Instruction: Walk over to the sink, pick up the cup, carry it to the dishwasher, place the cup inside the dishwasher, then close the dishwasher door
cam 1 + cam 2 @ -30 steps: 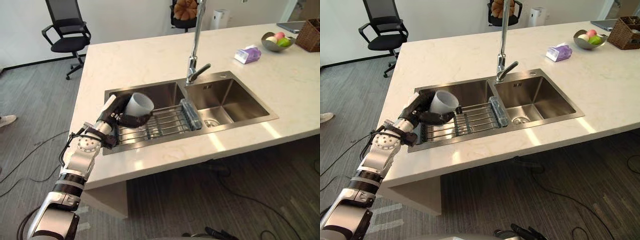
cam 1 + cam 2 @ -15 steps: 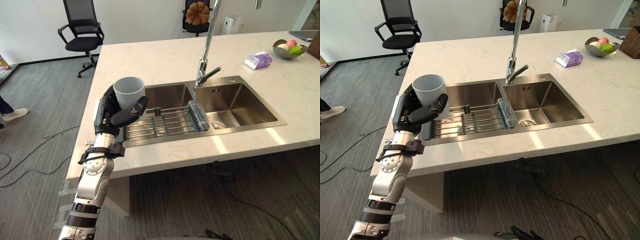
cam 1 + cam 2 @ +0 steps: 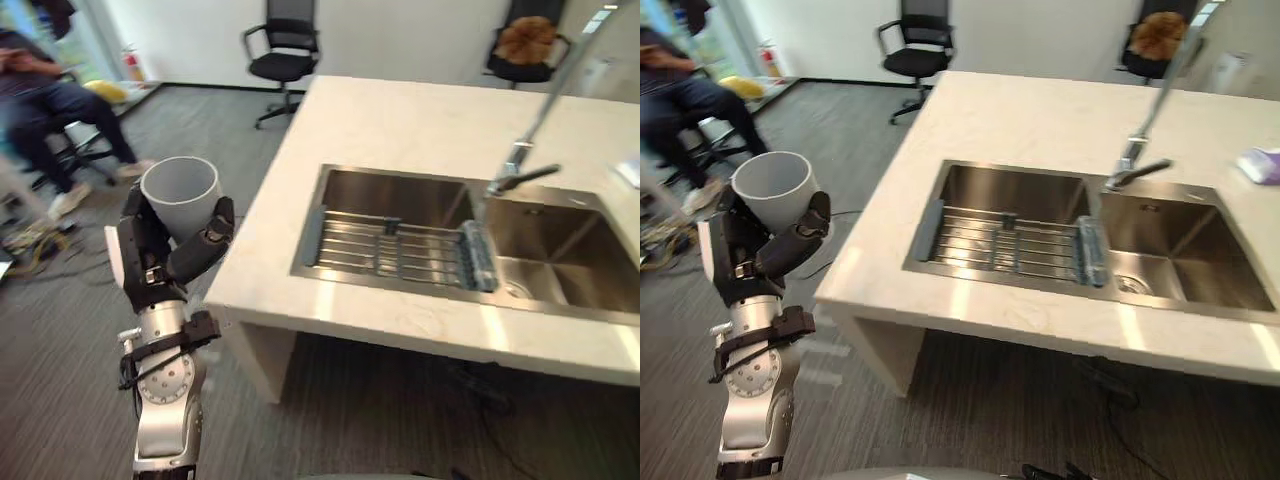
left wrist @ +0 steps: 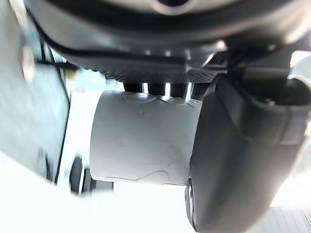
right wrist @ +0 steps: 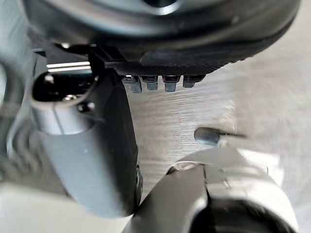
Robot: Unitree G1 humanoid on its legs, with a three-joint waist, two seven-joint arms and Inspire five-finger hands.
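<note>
By counter point(image 3: 400, 130): robot hand point(image 3: 150, 262) around cup point(image 3: 181, 192)

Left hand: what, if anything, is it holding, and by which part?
The left hand holds the white cup upright by its side wall, fingers and thumb curled round it.

My left arm point(image 3: 165, 400) stands near upright at lower left, forearm raised, wrist straight above it. My left hand point(image 3: 150, 262) sits on top, fingers point(image 3: 130, 228) curled round one side of the cup point(image 3: 180, 190), thumb point(image 3: 205, 240) pressed across the other side. Cup is upright, mouth up. My right hand point(image 5: 87, 155) shows in its wrist view, idle, pointing down.
</note>
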